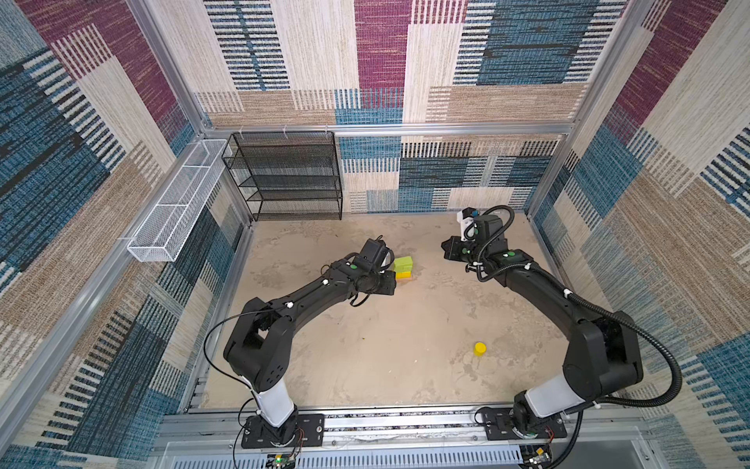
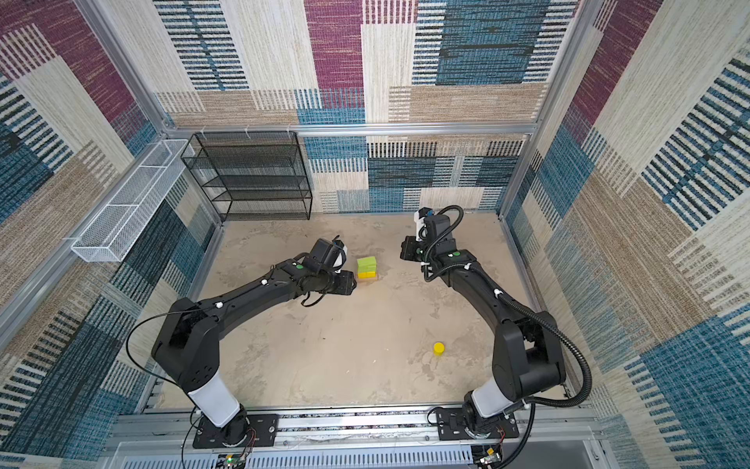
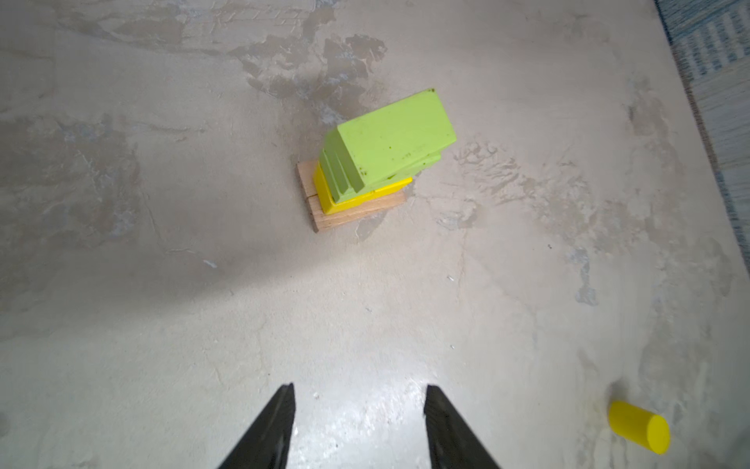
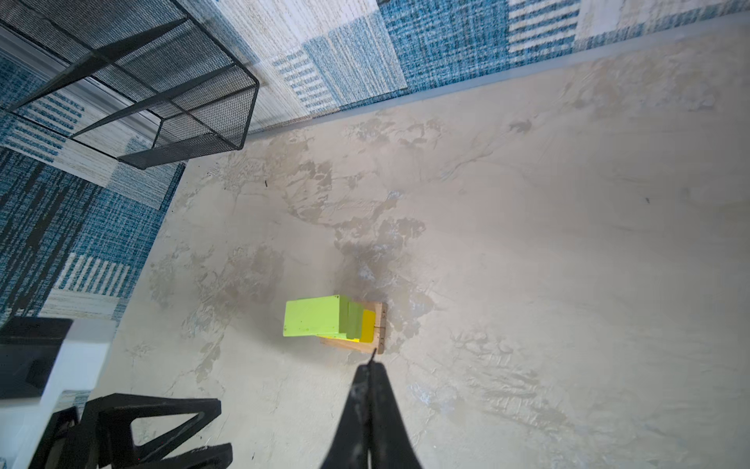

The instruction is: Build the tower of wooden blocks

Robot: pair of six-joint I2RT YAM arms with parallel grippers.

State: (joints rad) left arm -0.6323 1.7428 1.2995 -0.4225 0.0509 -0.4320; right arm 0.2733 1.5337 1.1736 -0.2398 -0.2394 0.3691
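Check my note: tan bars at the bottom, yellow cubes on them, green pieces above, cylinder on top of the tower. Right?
Not quite: the cylinder is not on the tower; it sits on the table, well apart, as the left wrist view shows. The other layers are as you say.

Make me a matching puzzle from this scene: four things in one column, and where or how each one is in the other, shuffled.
1. lime-green pieces
2. tan bars
3. yellow cylinder
4. right hand

A. shut, holding nothing
B. lowest layer
C. alone, far from the rest
D. topmost layer

Pairs: 1-D, 2-B, 3-C, 4-A
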